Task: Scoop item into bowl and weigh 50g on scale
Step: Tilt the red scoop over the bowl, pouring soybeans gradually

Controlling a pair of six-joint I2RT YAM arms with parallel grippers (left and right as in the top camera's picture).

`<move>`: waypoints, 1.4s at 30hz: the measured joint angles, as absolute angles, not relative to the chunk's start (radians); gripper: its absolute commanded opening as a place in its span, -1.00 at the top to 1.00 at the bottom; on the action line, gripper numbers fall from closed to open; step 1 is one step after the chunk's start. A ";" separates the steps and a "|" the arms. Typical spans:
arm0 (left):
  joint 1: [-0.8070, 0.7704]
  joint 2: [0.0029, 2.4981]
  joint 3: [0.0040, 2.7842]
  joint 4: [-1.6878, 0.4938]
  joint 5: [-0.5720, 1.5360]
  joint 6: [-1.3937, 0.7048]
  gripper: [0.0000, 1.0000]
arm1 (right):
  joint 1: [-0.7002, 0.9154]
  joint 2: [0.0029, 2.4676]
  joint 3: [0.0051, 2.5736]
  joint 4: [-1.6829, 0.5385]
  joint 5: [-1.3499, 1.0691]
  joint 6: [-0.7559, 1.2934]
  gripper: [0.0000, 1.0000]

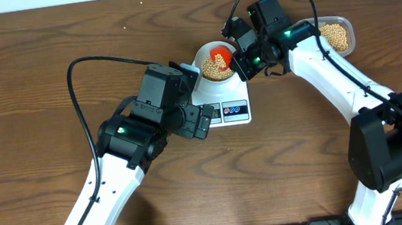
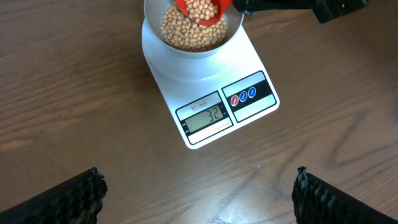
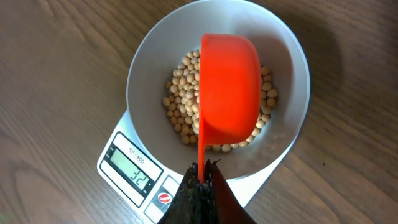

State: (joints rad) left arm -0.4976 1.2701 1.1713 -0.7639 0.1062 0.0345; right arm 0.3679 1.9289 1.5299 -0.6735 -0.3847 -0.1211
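The white bowl (image 1: 210, 59) stands on the white scale (image 1: 226, 94) and holds tan beans (image 1: 215, 68). The scale's display (image 2: 206, 116) reads 32. My right gripper (image 3: 200, 177) is shut on the handle of an orange scoop (image 3: 229, 87), which is tipped over the bowl (image 3: 149, 74); the scoop (image 2: 200, 11) still carries beans. The beans (image 3: 183, 102) lie in the bowl's bottom. My left gripper (image 2: 196, 193) is open and empty above the scale's left edge.
A clear plastic tub (image 1: 334, 34) with more beans stands at the back right, behind my right arm. The left arm (image 1: 148, 119) lies next to the scale's left front corner.
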 measured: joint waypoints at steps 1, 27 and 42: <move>-0.498 1.270 1.171 -0.764 0.106 0.035 -0.96 | 0.368 1.929 1.530 -0.673 -0.385 -0.122 0.98; -0.498 1.270 1.171 -0.764 0.106 0.035 -0.96 | 0.368 1.893 1.536 -0.668 -0.385 -0.219 0.98; -0.498 1.270 1.171 -0.764 0.106 0.035 -0.96 | 0.367 1.884 1.536 -0.674 -0.432 -0.236 0.98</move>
State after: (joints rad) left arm -0.4976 1.2701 1.1713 -0.7639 0.1062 0.0345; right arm 0.3672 1.8839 1.5364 -0.6743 -0.4324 -0.2359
